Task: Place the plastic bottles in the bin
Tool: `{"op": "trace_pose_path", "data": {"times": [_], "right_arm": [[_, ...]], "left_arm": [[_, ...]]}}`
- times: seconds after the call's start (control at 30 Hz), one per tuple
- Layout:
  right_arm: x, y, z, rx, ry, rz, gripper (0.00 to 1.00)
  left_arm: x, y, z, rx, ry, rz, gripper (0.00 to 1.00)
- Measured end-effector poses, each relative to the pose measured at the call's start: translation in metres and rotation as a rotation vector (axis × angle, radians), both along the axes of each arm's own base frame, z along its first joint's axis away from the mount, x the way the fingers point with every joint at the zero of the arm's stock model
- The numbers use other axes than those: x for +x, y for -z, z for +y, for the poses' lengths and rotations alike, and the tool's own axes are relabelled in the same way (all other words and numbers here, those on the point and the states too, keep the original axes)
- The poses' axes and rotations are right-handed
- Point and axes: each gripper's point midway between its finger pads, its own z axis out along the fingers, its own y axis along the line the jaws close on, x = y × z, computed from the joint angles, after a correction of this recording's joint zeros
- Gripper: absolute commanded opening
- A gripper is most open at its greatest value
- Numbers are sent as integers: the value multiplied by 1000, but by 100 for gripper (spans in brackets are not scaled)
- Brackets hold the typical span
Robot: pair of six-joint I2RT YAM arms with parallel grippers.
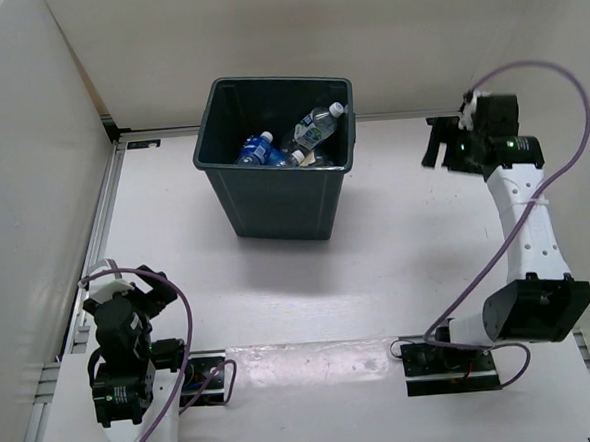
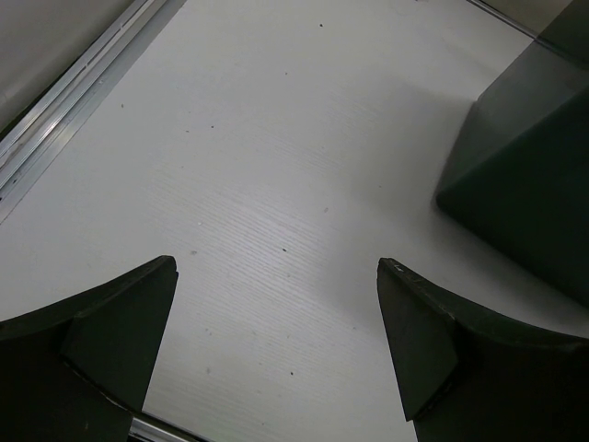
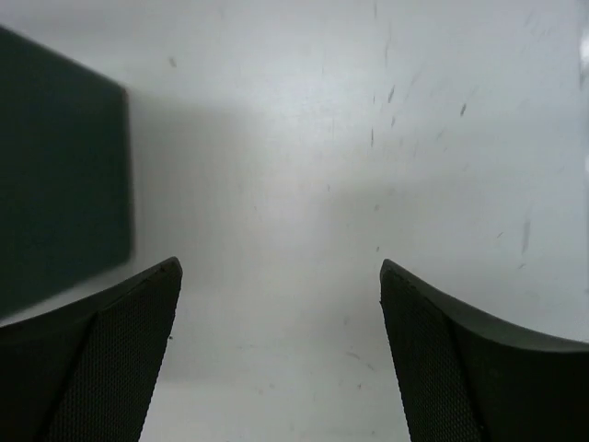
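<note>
The dark teal-grey bin (image 1: 274,197) stands at the back middle of the table. Several clear plastic bottles lie inside it: one with a blue label (image 1: 256,149), one with a pale label and white cap (image 1: 318,124), others partly hidden beneath. My left gripper (image 1: 150,282) is open and empty, raised at the near left; the left wrist view (image 2: 276,276) shows bare table between its fingers and the bin's wall (image 2: 525,175) at right. My right gripper (image 1: 435,142) is open and empty, raised to the right of the bin; its wrist view (image 3: 281,276) shows the bin's side (image 3: 60,175) at left.
White walls enclose the table at the back and left. A metal rail (image 1: 104,208) runs along the left edge and shows in the left wrist view (image 2: 64,101). A strip of clear tape (image 1: 314,360) lies between the arm bases.
</note>
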Motion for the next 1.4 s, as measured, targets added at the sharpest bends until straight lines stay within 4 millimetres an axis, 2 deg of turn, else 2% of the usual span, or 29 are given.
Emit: {"op": "trace_pose_path", "data": {"times": [0.07, 0.13, 0.2, 0.23, 0.3, 0.37, 0.47, 0.7, 0.87, 0.93, 1.1, 1.3, 1.4], "right_arm": [[-25, 50, -7, 55, 10, 133, 90], [-62, 91, -6, 77, 27, 266, 90], [-91, 111, 6, 95, -1, 327, 90], [-103, 114, 10, 102, -14, 339, 90], [-121, 114, 13, 108, -20, 330, 90], [-130, 109, 9, 101, 10, 304, 90], [-131, 104, 4, 108, 36, 280, 90], [-132, 106, -3, 95, 66, 292, 90], [-133, 104, -4, 79, 85, 281, 90], [-134, 102, -8, 91, 116, 275, 90], [-138, 108, -17, 153, 177, 296, 90], [-148, 117, -4, 180, 138, 346, 90], [-148, 117, 0, 180, 123, 348, 90]], "left_arm": [[0, 0, 0, -1, 1, 0, 100], [1, 1, -1, -1, 4, 5, 100], [2, 2, -2, -8, 8, 14, 100], [3, 3, -2, -16, 8, 22, 100], [6, 6, -4, -32, 10, 40, 100], [10, 10, -7, -52, 15, 61, 100], [15, 17, -12, -89, 30, 92, 100], [26, 26, -22, -162, 46, 149, 100], [30, 28, -21, -162, 44, 162, 100], [28, 28, -13, -163, -18, 156, 100], [5, 22, 21, -166, -267, 110, 100], [-15, 6, 45, -162, -429, -33, 100], [-16, 4, 50, -137, -447, -43, 100]]}}
